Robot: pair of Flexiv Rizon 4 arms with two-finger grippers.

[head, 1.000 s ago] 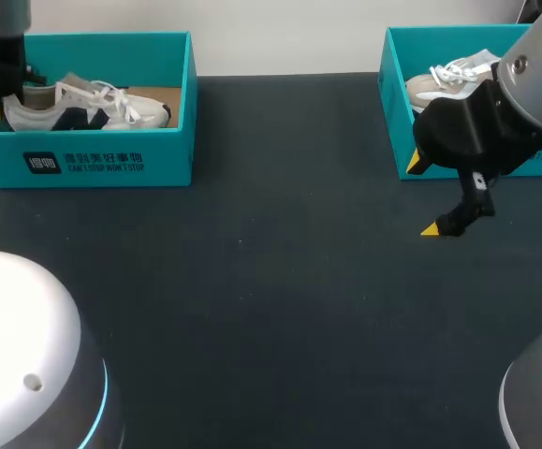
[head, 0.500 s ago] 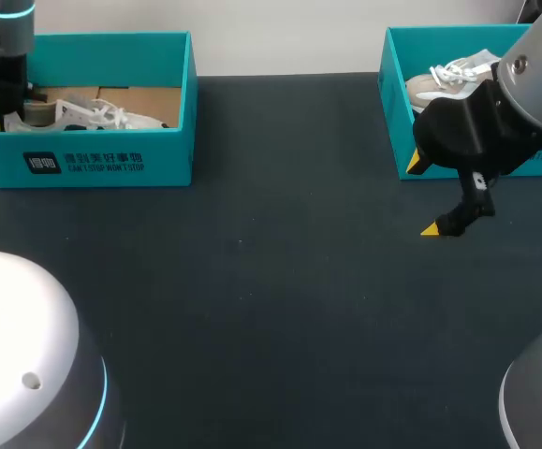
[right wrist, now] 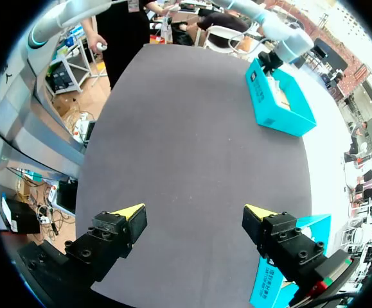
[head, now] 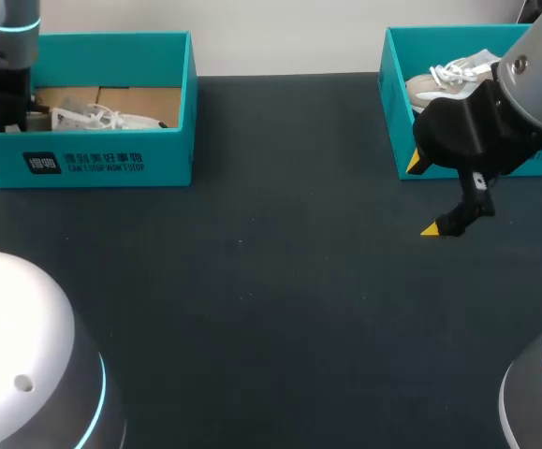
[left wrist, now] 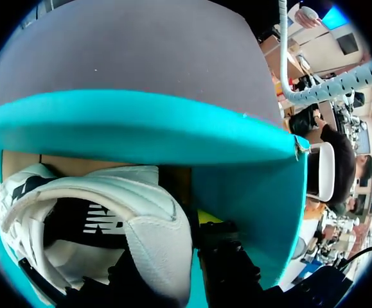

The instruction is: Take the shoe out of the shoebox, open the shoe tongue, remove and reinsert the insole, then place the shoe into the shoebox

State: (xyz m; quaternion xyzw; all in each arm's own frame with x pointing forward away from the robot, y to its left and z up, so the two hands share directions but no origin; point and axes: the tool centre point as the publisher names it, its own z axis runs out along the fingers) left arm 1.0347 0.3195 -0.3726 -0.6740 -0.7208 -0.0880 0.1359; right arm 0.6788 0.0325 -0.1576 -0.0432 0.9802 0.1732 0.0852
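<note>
A white and navy shoe point(head: 102, 119) lies low inside the teal shoebox point(head: 93, 164) at the table's far left. My left gripper point(head: 4, 110) is down in the box's left end. In the left wrist view the shoe's point(left wrist: 108, 205) padded heel wall sits between the fingers of my left gripper point(left wrist: 173, 224), which is shut on it. One yellow tip is outside the heel, against the box wall point(left wrist: 141, 128); the other finger is hidden inside the shoe. My right gripper point(head: 420, 196) hangs open over the table at the right, holding nothing; its wrist view shows the right gripper point(right wrist: 194, 212) above bare mat.
A second teal box point(head: 397, 103) with another white shoe point(head: 444, 79) stands at the far right, just behind my right arm. The dark mat point(head: 271, 281) stretches between the two boxes.
The left gripper has lowered the shoe from above the box rim down into the shoebox. The right arm has not moved.
</note>
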